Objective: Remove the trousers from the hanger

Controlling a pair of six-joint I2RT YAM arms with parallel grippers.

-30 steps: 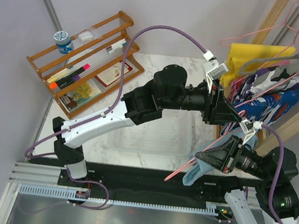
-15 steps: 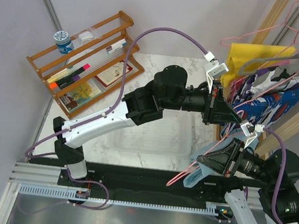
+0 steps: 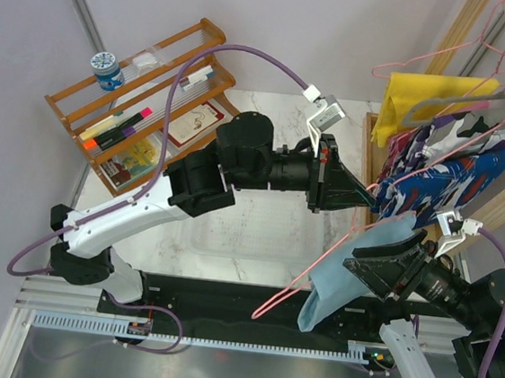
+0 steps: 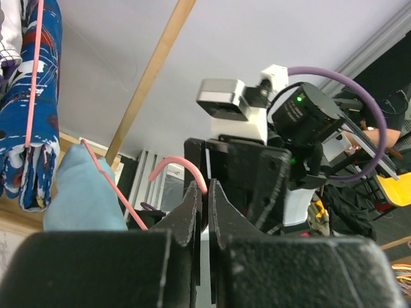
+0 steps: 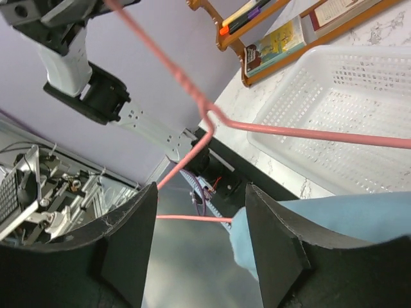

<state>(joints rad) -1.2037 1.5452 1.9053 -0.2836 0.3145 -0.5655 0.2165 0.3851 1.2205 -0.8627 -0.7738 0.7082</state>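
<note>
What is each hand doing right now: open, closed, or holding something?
The left hand is closed on the hanger, at its hook.
The right hand is open, holding nothing.

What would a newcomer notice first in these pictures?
The pink wire hanger hangs tilted in mid-air, low in the top view, its hook pinched in the shut left gripper. The light blue trousers droop from it beside the open right gripper. At the far right, patterned clothes and a yellow cloth hang on a wooden rack.
</note>
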